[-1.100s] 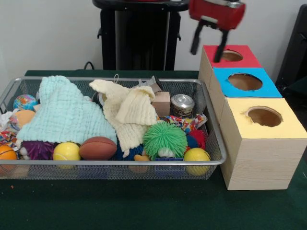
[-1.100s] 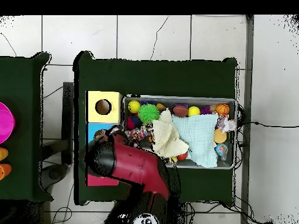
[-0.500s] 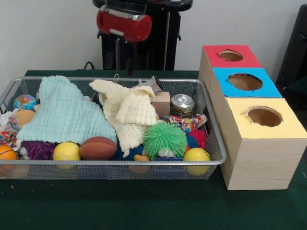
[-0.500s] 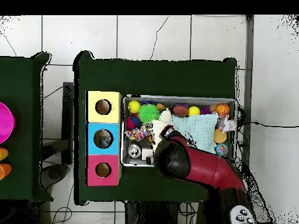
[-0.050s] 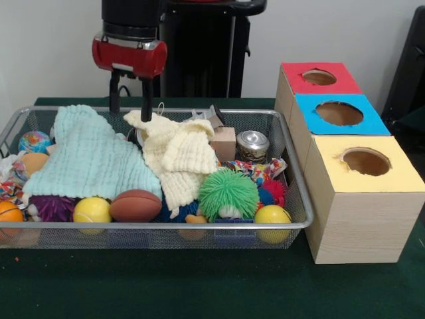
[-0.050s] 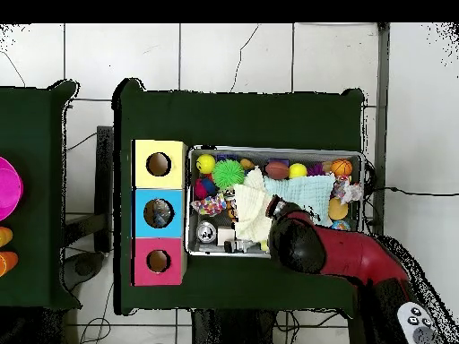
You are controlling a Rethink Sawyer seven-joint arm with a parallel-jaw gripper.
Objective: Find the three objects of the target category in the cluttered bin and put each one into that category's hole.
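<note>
My gripper hangs open with nothing between its fingers, over the far side of the wire bin. It is just above the place where the mint cloth meets the cream cloth. In the overhead view the red arm reaches in from the lower right and its black head covers the bin's middle. A green spiky ball, a brown football, two yellow balls, a metal can and a wooden block show in the bin. The cloths hide whatever lies beneath them.
Three boxes stand in a row right of the bin: red-topped, blue-topped and yellow-topped, each with a round hole. An orange ball, a purple spiky ball and a globe ball sit at the bin's left end.
The arm has swung from above the red box across to the bin's far side and come down lower. The gripper stayed open and empty.
</note>
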